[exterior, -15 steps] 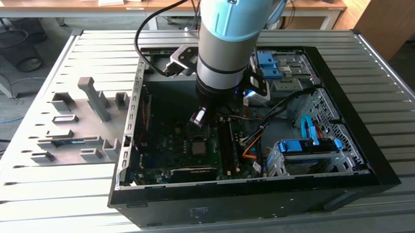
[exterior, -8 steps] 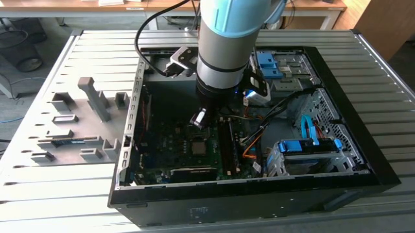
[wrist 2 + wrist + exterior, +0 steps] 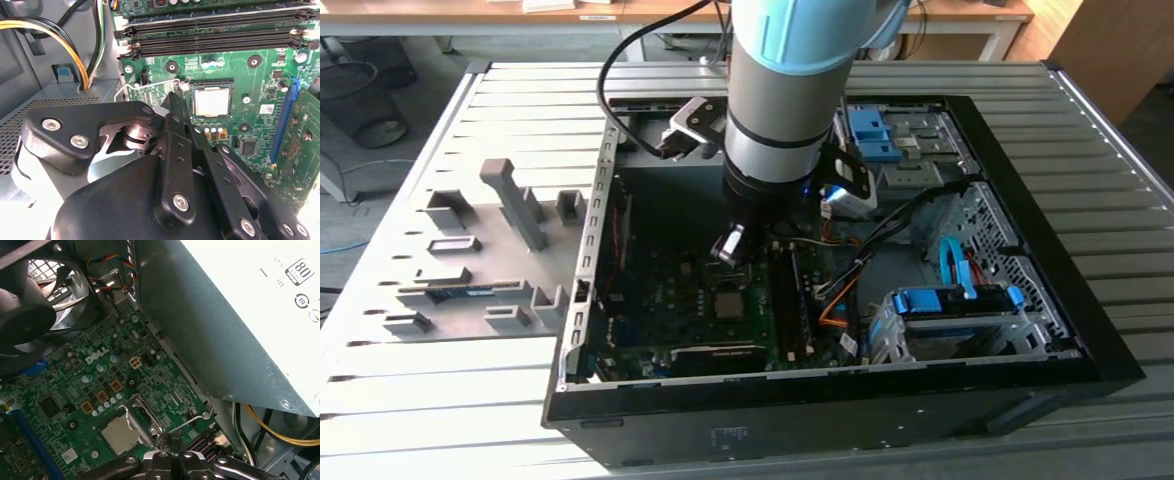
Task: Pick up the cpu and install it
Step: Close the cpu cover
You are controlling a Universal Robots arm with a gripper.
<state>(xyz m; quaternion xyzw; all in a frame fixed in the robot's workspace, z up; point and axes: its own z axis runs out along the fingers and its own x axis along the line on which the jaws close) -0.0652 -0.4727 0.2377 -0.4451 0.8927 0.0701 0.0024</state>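
The cpu (image 3: 212, 100) lies flat in its socket on the green motherboard (image 3: 260, 80), silver face up; it also appears in the first wrist view (image 3: 119, 434) and as a small square in the exterior view (image 3: 724, 299). My gripper (image 3: 175, 97) hangs just above the board beside the socket, its black fingers (image 3: 176, 150) drawn together to a narrow tip. That tip sits next to the thin wire lever (image 3: 200, 418) of the socket frame (image 3: 142, 416). In the exterior view the gripper (image 3: 730, 246) is inside the open computer case, above the cpu. Nothing is visibly held.
The grey power-supply box (image 3: 235, 315) stands close on one side and a black fan (image 3: 35, 305) on another. Memory slots (image 3: 215, 35) run past the socket. Yellow and black cables (image 3: 65, 35) hang near the case wall. A grey fixture tray (image 3: 467, 250) lies at the exterior view's left.
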